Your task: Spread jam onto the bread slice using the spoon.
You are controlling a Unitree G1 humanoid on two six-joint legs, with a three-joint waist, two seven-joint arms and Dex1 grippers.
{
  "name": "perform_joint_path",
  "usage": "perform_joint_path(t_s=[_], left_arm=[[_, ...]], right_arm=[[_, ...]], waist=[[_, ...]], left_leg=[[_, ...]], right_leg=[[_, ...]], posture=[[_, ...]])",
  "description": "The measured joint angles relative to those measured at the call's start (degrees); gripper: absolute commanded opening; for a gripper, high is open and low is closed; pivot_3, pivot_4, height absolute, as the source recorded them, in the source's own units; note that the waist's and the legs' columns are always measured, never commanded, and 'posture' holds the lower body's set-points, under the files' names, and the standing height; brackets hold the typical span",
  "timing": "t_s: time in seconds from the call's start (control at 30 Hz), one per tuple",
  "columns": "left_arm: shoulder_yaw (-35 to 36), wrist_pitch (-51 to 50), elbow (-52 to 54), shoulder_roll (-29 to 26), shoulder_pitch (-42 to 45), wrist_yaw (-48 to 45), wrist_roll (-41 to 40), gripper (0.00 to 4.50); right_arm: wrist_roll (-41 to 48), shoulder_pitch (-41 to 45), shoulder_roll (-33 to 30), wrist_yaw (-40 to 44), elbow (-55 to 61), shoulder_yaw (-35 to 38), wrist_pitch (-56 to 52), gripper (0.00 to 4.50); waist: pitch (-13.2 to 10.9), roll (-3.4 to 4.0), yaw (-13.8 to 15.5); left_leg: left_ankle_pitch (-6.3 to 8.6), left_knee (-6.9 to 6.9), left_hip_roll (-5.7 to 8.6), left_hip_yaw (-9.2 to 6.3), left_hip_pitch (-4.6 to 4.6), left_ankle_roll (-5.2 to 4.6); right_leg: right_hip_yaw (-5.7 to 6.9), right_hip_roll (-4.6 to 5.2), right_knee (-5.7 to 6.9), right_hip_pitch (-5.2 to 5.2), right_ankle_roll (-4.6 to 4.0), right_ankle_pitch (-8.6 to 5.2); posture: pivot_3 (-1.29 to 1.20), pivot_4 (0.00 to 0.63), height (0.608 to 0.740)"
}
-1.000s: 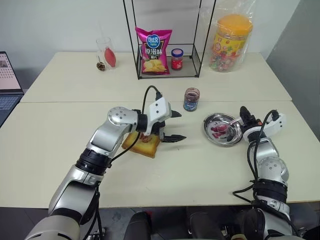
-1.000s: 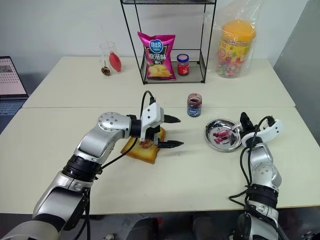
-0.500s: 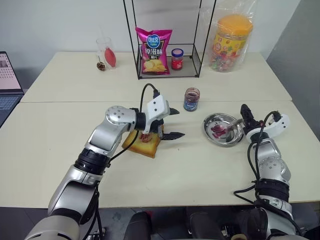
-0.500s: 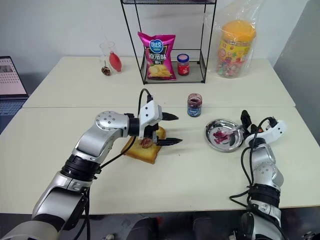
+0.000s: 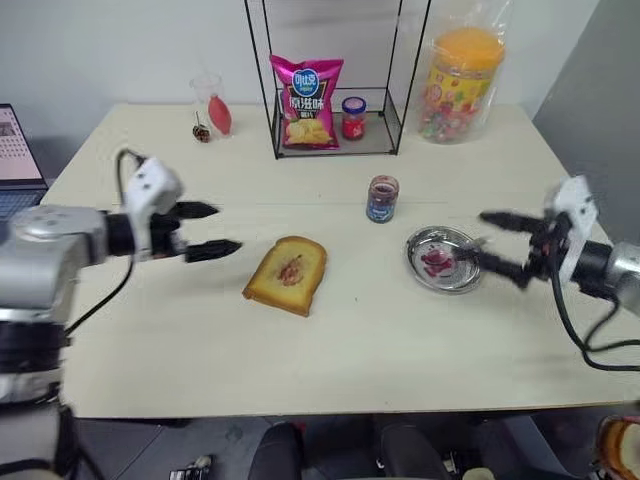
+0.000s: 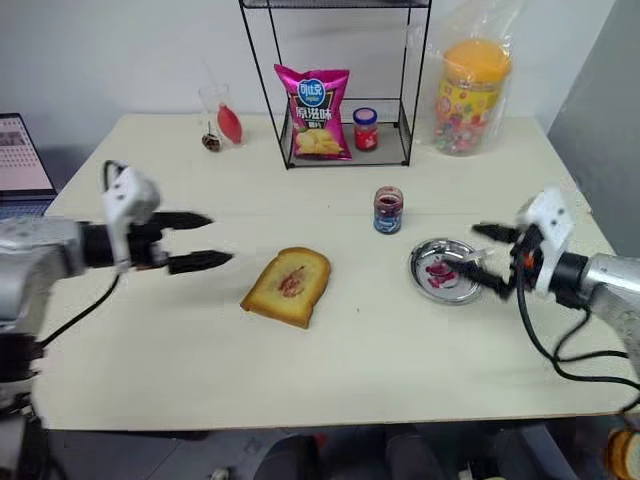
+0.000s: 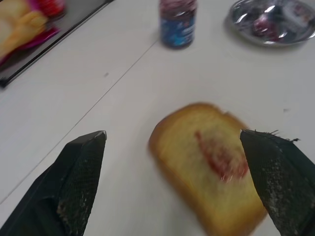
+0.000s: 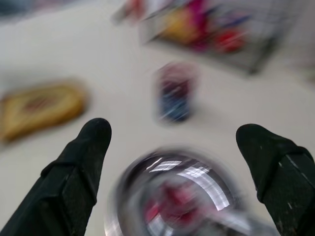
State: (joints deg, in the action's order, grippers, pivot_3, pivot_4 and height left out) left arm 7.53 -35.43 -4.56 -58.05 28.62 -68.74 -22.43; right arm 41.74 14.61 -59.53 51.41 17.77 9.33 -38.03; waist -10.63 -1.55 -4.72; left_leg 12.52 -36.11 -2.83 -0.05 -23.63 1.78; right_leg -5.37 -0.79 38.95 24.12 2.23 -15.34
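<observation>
The bread slice (image 5: pixel 287 274) lies flat at the table's middle, with a streak of jam (image 5: pixel 291 270) on its top. More jam (image 5: pixel 435 260) sits in the round steel dish (image 5: pixel 445 275) to its right. The spoon (image 6: pixel 456 262) rests in that dish, its handle over the right rim. My left gripper (image 5: pixel 225 228) hangs open and empty to the left of the bread, pointing at it. My right gripper (image 5: pixel 480 238) is open and empty just right of the dish. In the left wrist view the bread slice (image 7: pixel 216 167) lies between my fingers (image 7: pixel 78 182).
An open jam jar (image 5: pixel 382 197) stands behind the dish. A wire rack (image 5: pixel 335 140) at the back holds a chips bag (image 5: pixel 307 100) and a blue-capped jar (image 5: pixel 353 117). A candy tub (image 5: pixel 462 85) stands back right, a glass (image 5: pixel 212 105) back left, a laptop (image 5: pixel 15 150) far left.
My left arm has swung from over the bread out to the left. My right gripper has opened wide and drawn back to the right of the dish, where the spoon stays.
</observation>
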Motion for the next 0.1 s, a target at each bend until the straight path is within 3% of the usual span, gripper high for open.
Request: perform_joint_path(t_s=[0.1], left_arm=[[2.1, 0.7, 0.3, -2.6, -5.2, -2.1, -0.3, 4.50]], right_arm=[[-1.1, -0.2, -3.5, 7.4, -0.7, -2.6, 0.0, 4.46]], waist=[[0.0, -0.09, 0.6]], left_leg=[[-0.01, -0.18, 0.08, 0.08, -0.04, 0.01]], right_leg=[[0.00, 0.15, 0.00, -0.01, 0.07, 0.04]], posture=[[0.00, 0.150, 0.740]])
